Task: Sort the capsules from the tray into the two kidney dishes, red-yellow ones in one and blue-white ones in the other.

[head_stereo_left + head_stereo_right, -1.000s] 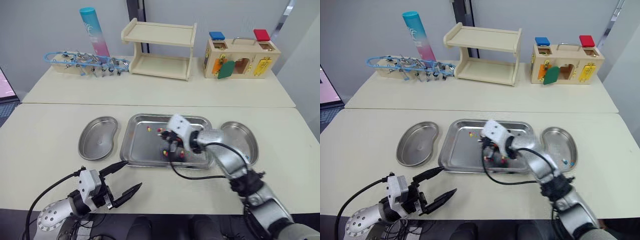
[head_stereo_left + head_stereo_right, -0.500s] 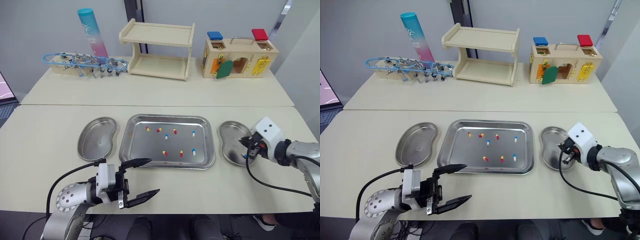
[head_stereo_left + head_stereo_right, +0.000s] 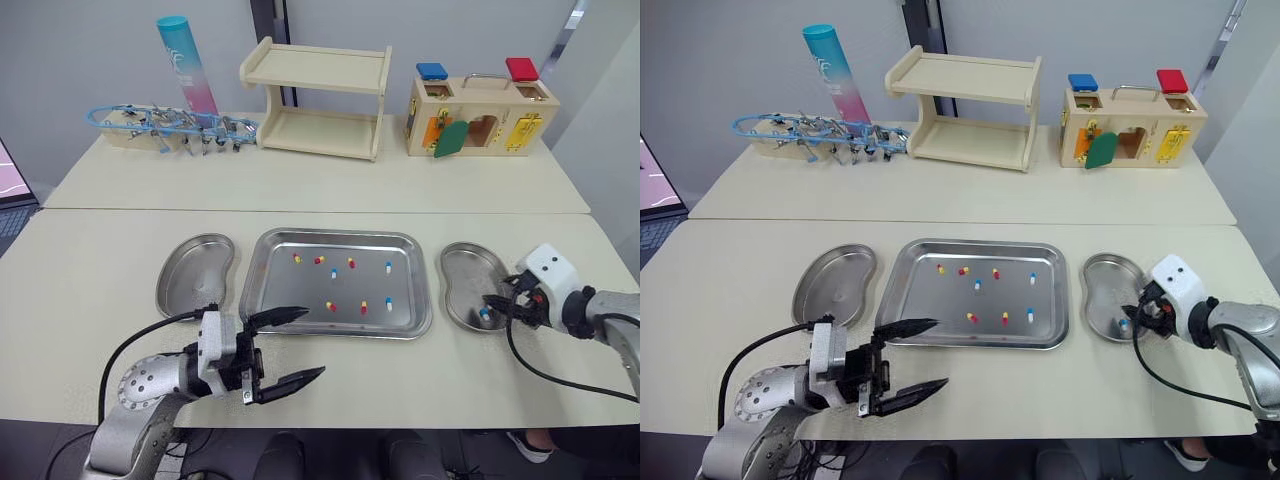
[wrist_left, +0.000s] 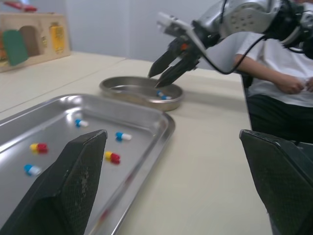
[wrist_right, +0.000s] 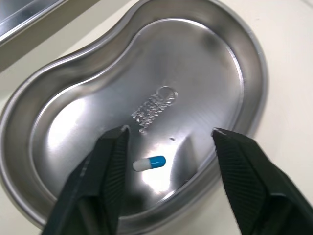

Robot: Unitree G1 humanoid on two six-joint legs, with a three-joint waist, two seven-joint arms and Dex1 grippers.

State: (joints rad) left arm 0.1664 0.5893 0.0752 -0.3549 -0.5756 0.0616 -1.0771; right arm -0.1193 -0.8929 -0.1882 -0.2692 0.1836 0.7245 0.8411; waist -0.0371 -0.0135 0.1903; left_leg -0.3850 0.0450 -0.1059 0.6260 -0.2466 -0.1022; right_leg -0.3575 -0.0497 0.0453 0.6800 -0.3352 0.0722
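Several red-yellow and blue-white capsules lie scattered in the steel tray (image 3: 290, 300) at the table's middle. An empty kidney dish (image 3: 195, 275) sits to its left. My right gripper (image 3: 495, 303) hangs open just over the right kidney dish (image 3: 465, 270). A blue-white capsule (image 5: 149, 163) lies loose on that dish's floor (image 5: 195, 73) between the fingers (image 5: 110, 171), touching neither. My left gripper (image 3: 313, 343) stands wide open and empty above the table by the tray's front left corner. In the left wrist view, a red-yellow capsule (image 4: 112, 156) lies closest to it.
Along the back of the table stand a wooden shelf (image 3: 315, 100), a wooden lock box (image 3: 480, 118), a blue-pink tube (image 3: 187, 62) and a rack of blue clips (image 3: 165, 125). A seated person (image 4: 279, 73) is beyond the right dish.
My right gripper left the tray, moved right to the right kidney dish and opened; a blue-white capsule now lies in the dish. The left gripper edged toward the tray, still open.
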